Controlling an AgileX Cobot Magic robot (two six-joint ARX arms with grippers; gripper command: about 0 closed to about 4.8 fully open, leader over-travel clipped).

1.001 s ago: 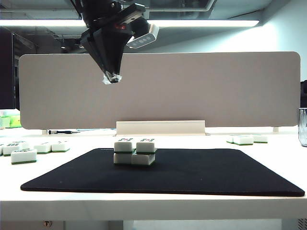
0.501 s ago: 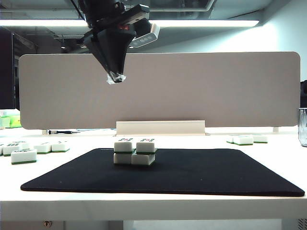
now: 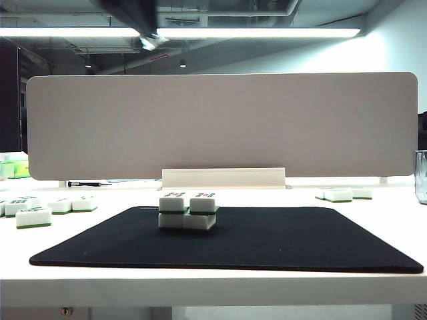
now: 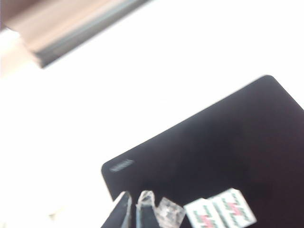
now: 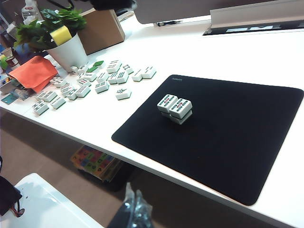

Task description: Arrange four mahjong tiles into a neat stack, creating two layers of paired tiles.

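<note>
A white table point(image 3: 373, 280) carries a black mat point(image 3: 267, 243) at its centre; on the mat, toward ten o'clock from the mat's middle, sits the stack point(image 3: 188, 211) of the four mahjong tiles point(image 5: 174, 109), two above two, white with green bases, the upper pair set slightly askew over the lower; from the left wrist view the top faces show red marks. Behind the mat a long grey partition point(image 3: 220, 123) spans the table; a pale tray point(image 3: 223, 177) lies at its foot at twelve o'clock; ceiling light strips point(image 3: 253, 32) glow above. Spare tiles point(image 3: 47, 210) lie scattered at nine o'clock off the mat, a few more point(image 3: 343, 194) at two o'clock; the right wrist view adds a potted plant point(image 5: 66, 33), a brown box point(image 5: 100, 29) and an orange cloth point(image 5: 34, 73) beyond them. The left gripper point(image 4: 135, 211) hangs high above the mat, blurred at the exterior view's top edge, its fingers pressed together, holding nothing; the right gripper point(image 5: 135, 209) sits high before the table's front edge, fingers together and empty.
</note>
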